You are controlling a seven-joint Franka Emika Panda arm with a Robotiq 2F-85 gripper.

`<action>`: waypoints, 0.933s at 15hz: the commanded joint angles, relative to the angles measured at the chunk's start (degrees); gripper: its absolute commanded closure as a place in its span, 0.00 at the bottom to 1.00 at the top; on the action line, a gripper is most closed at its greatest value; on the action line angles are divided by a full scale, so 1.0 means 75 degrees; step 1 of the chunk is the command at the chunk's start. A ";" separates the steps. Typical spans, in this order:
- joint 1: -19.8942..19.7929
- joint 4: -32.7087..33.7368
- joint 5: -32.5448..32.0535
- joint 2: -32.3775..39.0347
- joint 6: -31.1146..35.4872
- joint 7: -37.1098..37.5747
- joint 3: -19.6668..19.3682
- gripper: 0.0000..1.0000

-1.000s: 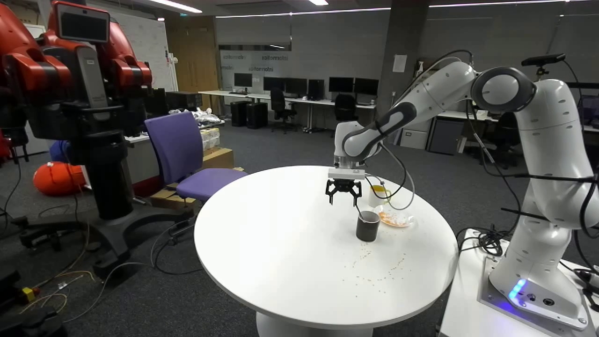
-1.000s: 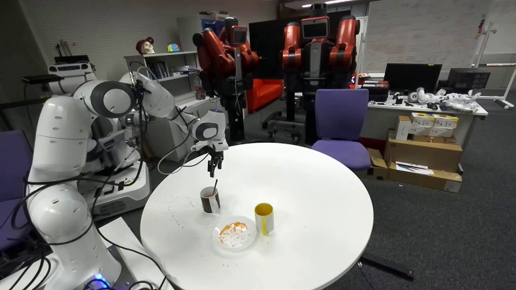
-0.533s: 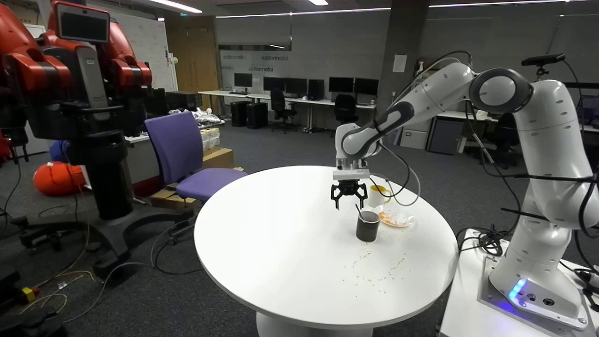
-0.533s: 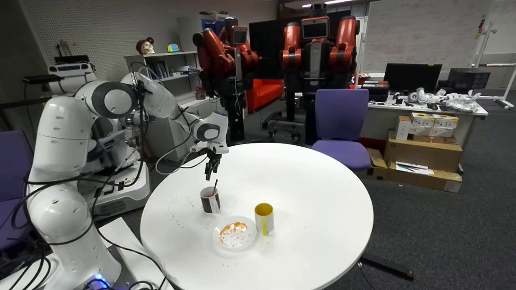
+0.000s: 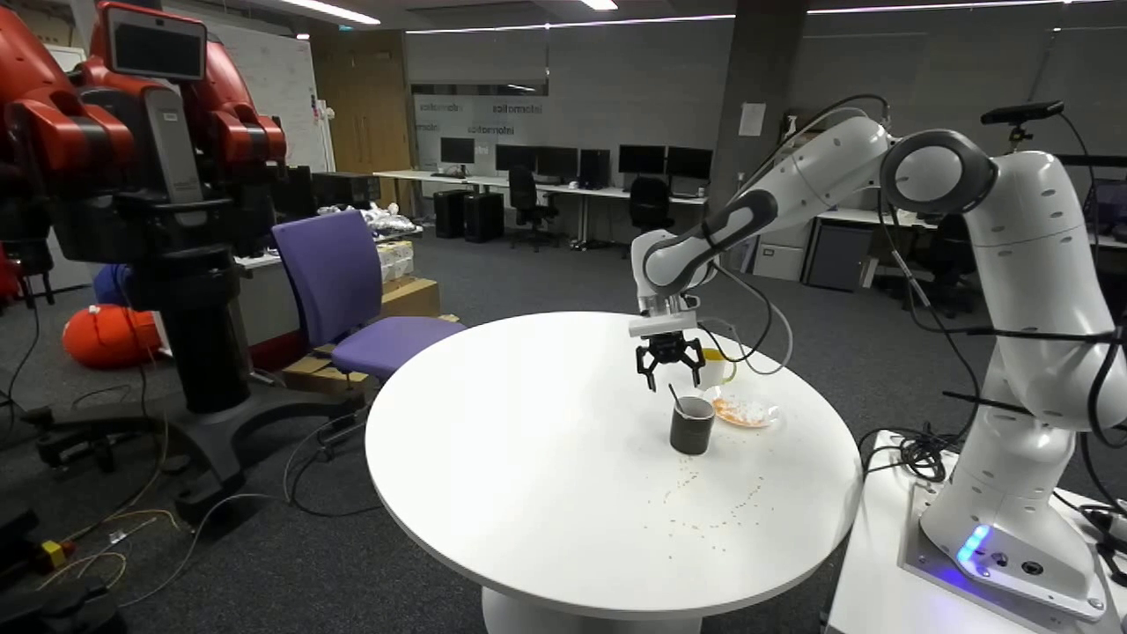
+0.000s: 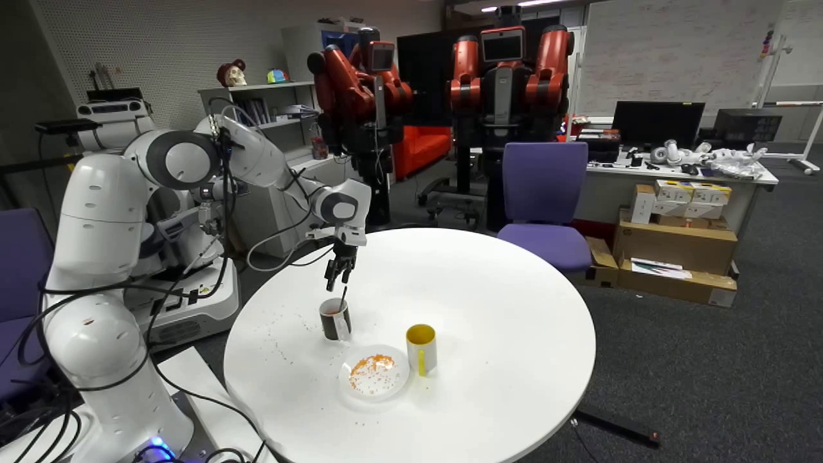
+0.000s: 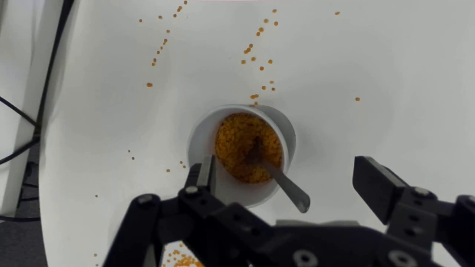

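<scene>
A dark mug with a white inside (image 5: pixel 692 431) stands upright on the round white table (image 5: pixel 519 458). In the wrist view the mug (image 7: pixel 201 139) holds orange grains (image 7: pixel 237 139). A spoon (image 7: pixel 287 185) leans in it, its handle sticking out over the rim; the handle also shows in an exterior view (image 6: pixel 343 298). My gripper (image 5: pixel 675 385) is open and empty, tilted, just above the mug. In the wrist view the spoon's handle end lies between the spread fingers of the gripper (image 7: pixel 284 159). No finger touches the handle.
A white plate (image 6: pixel 400 384) with orange grains lies beside the mug. A white mug with yellow inside and handle (image 6: pixel 421 352) stands next to the plate. Loose grains (image 7: pixel 261 68) are scattered on the table. A purple chair (image 6: pixel 545 193) stands behind the table.
My gripper has moved closer over the dark mug and the spoon handle, and the hand has tilted. The fingers stay apart. The mugs, spoon and plate have not moved.
</scene>
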 commanded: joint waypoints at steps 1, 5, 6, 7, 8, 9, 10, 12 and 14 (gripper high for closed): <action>0.0164 0.0676 -0.0481 0.0335 -0.0759 0.0706 -0.0191 0.00; 0.0253 0.1238 -0.0865 0.0771 -0.1327 0.1090 -0.0134 0.00; 0.0277 0.1368 -0.0912 0.0866 -0.1454 0.1117 -0.0123 0.00; 0.0313 0.1478 -0.0977 0.0954 -0.1552 0.1149 -0.0127 0.00; 0.0346 0.1575 -0.1043 0.1033 -0.1625 0.1178 -0.0134 0.00; 0.0363 0.1650 -0.1090 0.1073 -0.1693 0.1199 -0.0144 0.00; 0.0391 0.1718 -0.1147 0.1110 -0.1759 0.1223 -0.0155 0.00; 0.0425 0.1769 -0.1269 0.1115 -0.1820 0.1265 -0.0174 0.00; 0.0416 0.1770 -0.1323 0.1101 -0.1825 0.1265 -0.0160 0.00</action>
